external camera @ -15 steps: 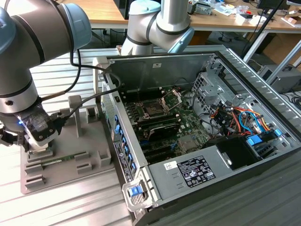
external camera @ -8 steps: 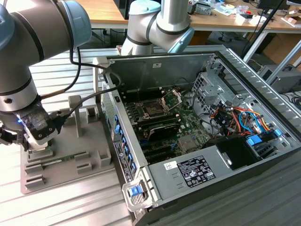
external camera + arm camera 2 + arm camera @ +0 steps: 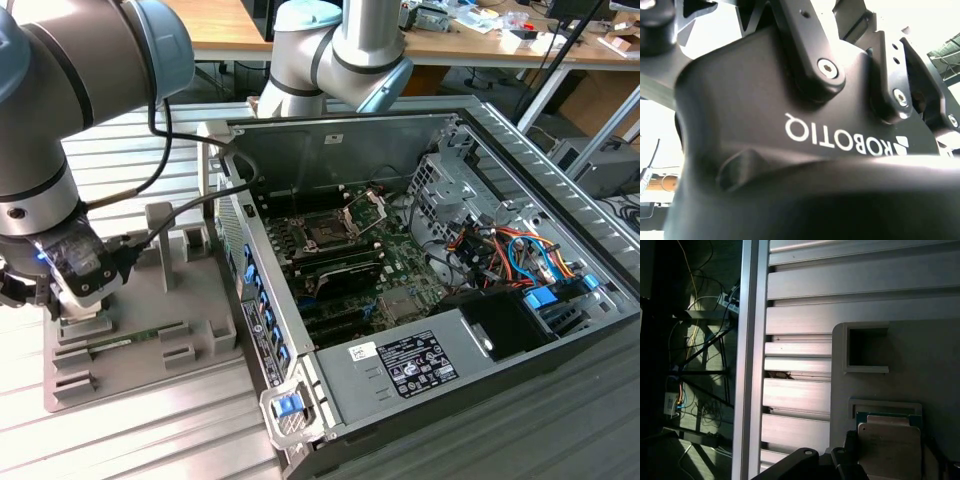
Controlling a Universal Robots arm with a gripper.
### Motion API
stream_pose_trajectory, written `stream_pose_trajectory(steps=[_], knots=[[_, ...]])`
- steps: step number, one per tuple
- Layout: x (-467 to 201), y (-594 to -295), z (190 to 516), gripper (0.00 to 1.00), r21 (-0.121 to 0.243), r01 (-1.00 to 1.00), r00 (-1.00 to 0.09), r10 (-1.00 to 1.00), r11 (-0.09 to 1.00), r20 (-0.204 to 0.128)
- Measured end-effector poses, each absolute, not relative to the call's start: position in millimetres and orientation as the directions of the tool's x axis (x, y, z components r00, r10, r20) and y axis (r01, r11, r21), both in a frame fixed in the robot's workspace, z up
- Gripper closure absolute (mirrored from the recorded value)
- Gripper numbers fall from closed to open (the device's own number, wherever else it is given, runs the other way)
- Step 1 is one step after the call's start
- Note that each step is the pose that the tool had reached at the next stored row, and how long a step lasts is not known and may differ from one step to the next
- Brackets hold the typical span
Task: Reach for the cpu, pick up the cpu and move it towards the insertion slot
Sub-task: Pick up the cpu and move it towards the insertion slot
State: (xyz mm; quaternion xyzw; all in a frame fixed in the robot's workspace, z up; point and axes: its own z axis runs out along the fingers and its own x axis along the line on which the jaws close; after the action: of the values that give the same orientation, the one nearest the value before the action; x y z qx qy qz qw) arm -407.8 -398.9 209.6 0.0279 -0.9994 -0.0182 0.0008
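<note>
Showing the pick-up station and the target socket. The open computer case (image 3: 340,150) filled the exterior view from centre to 3 o'clock, with its motherboard (image 3: 400,290) facing up. The Universal Robots arm (image 3: 60,80) entered at 10 o'clock and bent down toward 9 o'clock, above a grey fixture tray (image 3: 200,330) standing just beside the case's outer wall. The insertion slot (image 3: 325,232) sat on the green board near the frame's centre, and its metal bracket appeared hinged up. A green memory stick (image 3: 130,343) lay in the tray at 4 o'clock from the gripper (image 3: 78,300).

In the first wrist view the cpu (image 3: 889,450) lay flat in a recess of the tray, metal top up. It was directly below the gripper, with dark gripper parts close beside it. Being square, it offered no long axis. From gripper and cpu together, the slot lay at roughly 3 o'clock in the exterior view, well apart and beyond the case wall. The gripper was clamped on the cpu.
</note>
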Motion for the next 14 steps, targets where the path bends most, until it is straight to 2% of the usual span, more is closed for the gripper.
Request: stream_pose_trajectory(steps=[14], knots=[[-407.9, -398.9, 213.5, 0.45, 0.036, -0.056, -0.998, -0.056, 0.998, 0.001]])
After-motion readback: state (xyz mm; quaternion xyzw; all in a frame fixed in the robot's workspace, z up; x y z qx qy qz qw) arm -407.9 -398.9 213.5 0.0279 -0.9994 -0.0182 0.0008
